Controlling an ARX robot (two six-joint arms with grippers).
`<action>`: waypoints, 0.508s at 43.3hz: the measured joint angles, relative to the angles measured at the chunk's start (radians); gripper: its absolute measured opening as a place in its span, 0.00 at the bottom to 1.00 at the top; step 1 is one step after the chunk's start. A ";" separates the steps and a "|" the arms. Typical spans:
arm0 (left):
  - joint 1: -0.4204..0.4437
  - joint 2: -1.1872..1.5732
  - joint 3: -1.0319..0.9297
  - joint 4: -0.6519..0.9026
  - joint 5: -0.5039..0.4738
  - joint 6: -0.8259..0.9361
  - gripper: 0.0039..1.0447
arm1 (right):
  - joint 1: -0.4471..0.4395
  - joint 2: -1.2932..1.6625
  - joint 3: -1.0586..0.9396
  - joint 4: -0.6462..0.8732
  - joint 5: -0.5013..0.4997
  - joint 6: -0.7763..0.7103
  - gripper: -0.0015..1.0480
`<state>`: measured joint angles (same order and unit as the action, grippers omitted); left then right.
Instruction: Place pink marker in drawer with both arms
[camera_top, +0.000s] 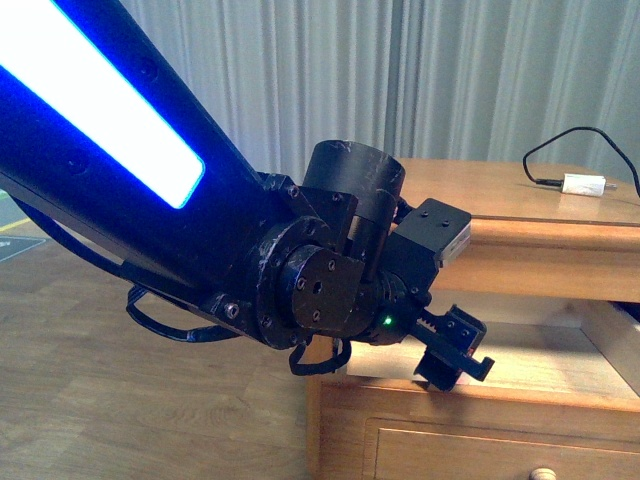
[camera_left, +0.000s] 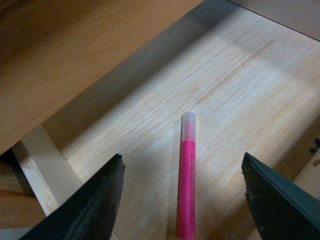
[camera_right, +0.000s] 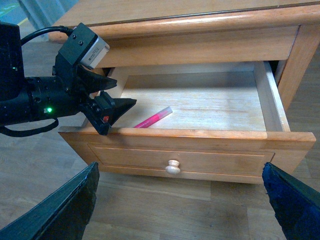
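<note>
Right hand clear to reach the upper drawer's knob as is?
Probably yes. The right hand is open, facing the knob with nothing between; the left hand sits over the front edge of the drawer, off to one side of the knob.

Your front view looks out from the body toward the cabinet (camera_top: 520, 230), but the left arm (camera_top: 200, 250) sits very near the lens and covers about a third of the frame. Your left wrist view looks steeply down into the drawer (camera_left: 240, 90) from close in, between its own fingers (camera_left: 95, 205). Your right wrist view stands back, facing the drawer front from slightly above. Both wrist views share the drawer floor and the pink marker (camera_left: 186, 190). The front and right wrist views share the left gripper (camera_right: 116, 114).
</note>
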<state>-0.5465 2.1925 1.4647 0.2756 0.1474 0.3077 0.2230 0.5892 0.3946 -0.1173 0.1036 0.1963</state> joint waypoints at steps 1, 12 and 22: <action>0.000 0.000 0.000 0.000 0.000 0.000 0.73 | 0.000 0.000 0.000 0.000 0.000 0.000 0.92; -0.008 0.000 -0.024 0.119 -0.130 -0.052 0.94 | 0.000 0.000 0.000 0.000 0.000 0.000 0.92; -0.014 -0.061 -0.075 0.173 -0.158 -0.097 0.94 | 0.000 0.000 0.000 0.000 0.000 0.000 0.92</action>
<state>-0.5610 2.1319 1.3899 0.4484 -0.0105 0.2111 0.2230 0.5892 0.3946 -0.1173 0.1036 0.1963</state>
